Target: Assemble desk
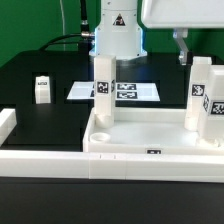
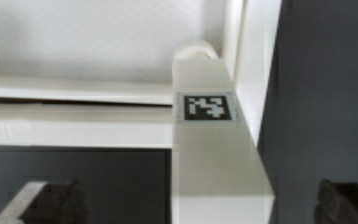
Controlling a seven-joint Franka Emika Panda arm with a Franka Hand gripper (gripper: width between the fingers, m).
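The white desk tabletop (image 1: 150,135) lies rim-up at the front of the exterior view. Three white square legs stand in it: one at the exterior view's left (image 1: 103,85) and two at its right (image 1: 203,92) (image 1: 216,112). A fourth leg (image 1: 42,89) lies loose on the black table at the left. My gripper (image 1: 183,45) hangs above the right legs. In the wrist view a tagged leg (image 2: 215,140) runs up between my fingers (image 2: 43,200), with dark gaps on both sides. My gripper (image 2: 194,205) is open and touches nothing.
The marker board (image 1: 130,91) lies behind the tabletop. The robot base (image 1: 118,35) stands at the back. Low white border rails run along the left (image 1: 8,125) and the front (image 1: 45,160) of the table.
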